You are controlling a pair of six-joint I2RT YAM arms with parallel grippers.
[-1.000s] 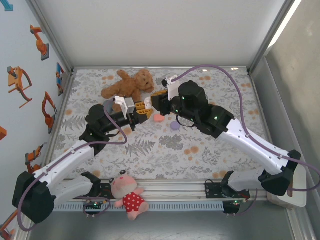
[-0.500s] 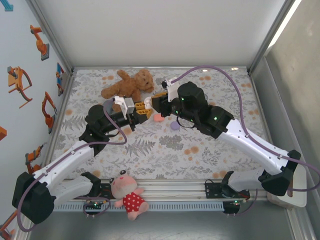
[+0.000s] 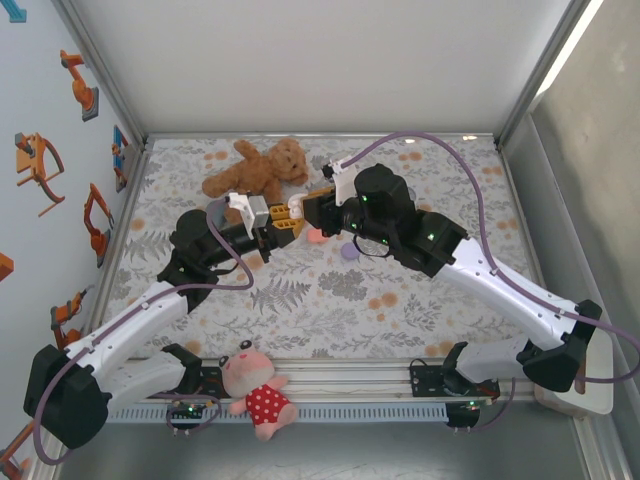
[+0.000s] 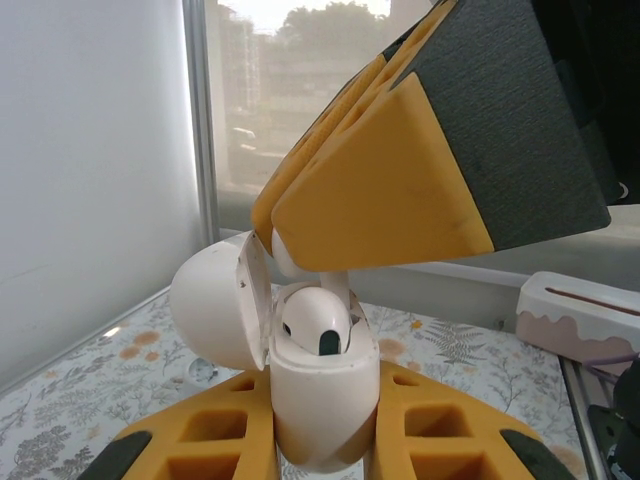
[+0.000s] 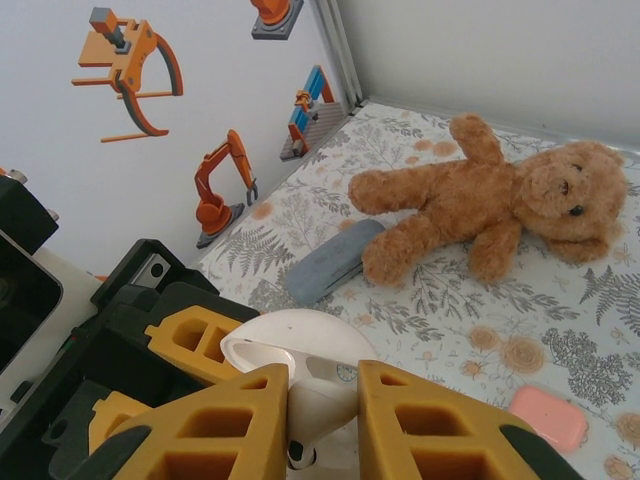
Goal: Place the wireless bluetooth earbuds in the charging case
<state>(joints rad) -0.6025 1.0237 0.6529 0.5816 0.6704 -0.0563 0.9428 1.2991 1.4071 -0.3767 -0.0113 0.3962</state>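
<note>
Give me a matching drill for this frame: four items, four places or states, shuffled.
1 charging case
2 loose earbud
3 teddy bear
4 pink doll

A lying on the cloth, far side
B on the near rail
C lid open, clamped in the left gripper
D pinched in the right gripper, above the case

Pairs: 1-C, 2-D, 3-A, 4-B

Glossy white plastic case, fuzzy teddy

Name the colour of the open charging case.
White charging case, best seen from the left wrist view.
</note>
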